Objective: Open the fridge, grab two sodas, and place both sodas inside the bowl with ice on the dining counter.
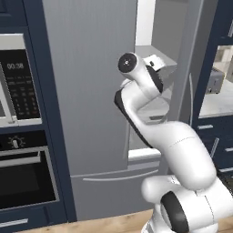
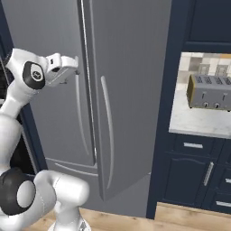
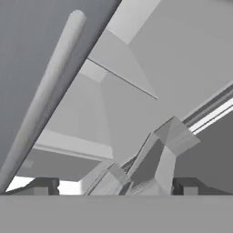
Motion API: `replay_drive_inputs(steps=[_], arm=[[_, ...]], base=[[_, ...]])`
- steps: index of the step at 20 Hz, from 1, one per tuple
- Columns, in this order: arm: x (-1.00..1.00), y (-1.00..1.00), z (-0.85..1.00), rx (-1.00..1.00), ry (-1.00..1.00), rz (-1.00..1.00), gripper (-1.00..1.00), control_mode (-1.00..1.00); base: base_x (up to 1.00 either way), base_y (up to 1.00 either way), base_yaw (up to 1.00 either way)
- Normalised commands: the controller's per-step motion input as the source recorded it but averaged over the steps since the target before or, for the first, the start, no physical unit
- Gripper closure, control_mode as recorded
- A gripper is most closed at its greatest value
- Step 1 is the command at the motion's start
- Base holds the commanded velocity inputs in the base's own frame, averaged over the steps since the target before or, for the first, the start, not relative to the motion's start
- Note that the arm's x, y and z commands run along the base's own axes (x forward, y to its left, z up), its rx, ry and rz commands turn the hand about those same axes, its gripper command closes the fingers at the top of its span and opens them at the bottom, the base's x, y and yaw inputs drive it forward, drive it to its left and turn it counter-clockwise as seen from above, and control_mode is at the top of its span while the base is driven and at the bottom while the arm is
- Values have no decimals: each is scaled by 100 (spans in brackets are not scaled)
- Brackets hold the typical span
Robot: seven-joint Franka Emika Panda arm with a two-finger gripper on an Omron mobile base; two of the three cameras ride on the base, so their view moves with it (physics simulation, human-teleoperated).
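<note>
Fridge (image 1: 91, 91): I see its right door (image 2: 131, 90) swung part way out, with a gap between it and the shut left door. Through the gap I make out white walls and pale shelves (image 1: 154, 54).
Hand (image 3: 113, 186): up at the gap beside the fridge's left door, fingers spread wide, holding nothing. In the hand view the dark tips (image 3: 45, 185) stand well apart.
Handle (image 3: 43, 100): the long handle of the fridge door runs just beside the hand, not between the fingers.
Sodas: I cannot find any red can on the fridge shelves from here; the shelves I see look bare.
Step, as I judge it: door only partly open, cans not yet reached.
Risk one: if I push in now, the arm's elbow (image 1: 132, 109) may catch the edge of the fridge door, since the gap looks narrow.
Risk two: the door may swing back onto the wrist.
Risk three: reaching blind, I may knock over a can hidden deeper in the fridge.
</note>
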Motion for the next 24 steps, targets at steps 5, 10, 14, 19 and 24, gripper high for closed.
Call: replay_drive_inputs(steps=[5,10,14,19,24], arm=[[76,-75,0,-2,6,0,-100,-100],[46,-96,0,0,4,-2,-100,-100],[6,-100,2,0,0,-4,-100,-100],[-18,-100,18,0,-3,-9,-100,-100],[-11,-100,18,0,-2,-13,-100,-100]], base=[[0,0,0],[0,0,0],[0,0,0],[0,0,0],[0,0,0]])
